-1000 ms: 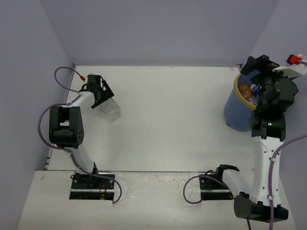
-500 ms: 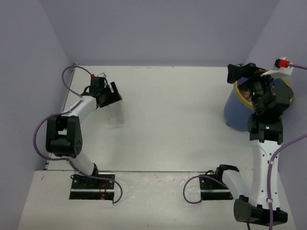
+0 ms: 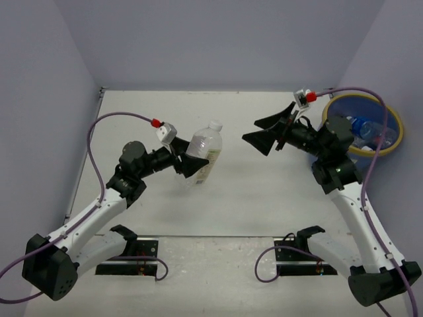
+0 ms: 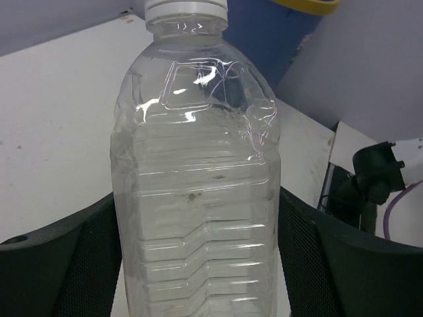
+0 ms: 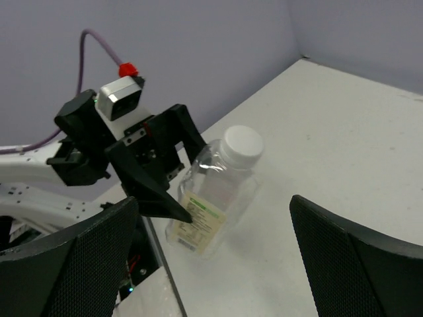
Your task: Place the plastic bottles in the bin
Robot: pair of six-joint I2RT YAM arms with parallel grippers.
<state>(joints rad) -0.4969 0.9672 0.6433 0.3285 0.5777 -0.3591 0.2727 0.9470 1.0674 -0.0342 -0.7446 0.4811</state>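
Observation:
My left gripper (image 3: 192, 164) is shut on a clear plastic bottle (image 3: 201, 154) with a white cap and a pale label, held above the table's middle. The bottle fills the left wrist view (image 4: 198, 191) between my fingers (image 4: 59, 264). My right gripper (image 3: 264, 132) is open and empty, a little to the right of the bottle and facing it. The right wrist view shows the bottle (image 5: 215, 191) in the left gripper (image 5: 165, 198). The blue bin (image 3: 386, 129) with a yellow rim stands at the far right, with bottles (image 3: 367, 125) inside.
The bin's blue wall and yellow rim show at the top of the left wrist view (image 4: 277, 26). Purple walls enclose the table (image 3: 251, 191) on three sides. The arm bases sit at the near edge.
My left gripper has lifted the clear bottle from the far left and carried it to the middle. My right gripper has swung left from above the bin toward the bottle.

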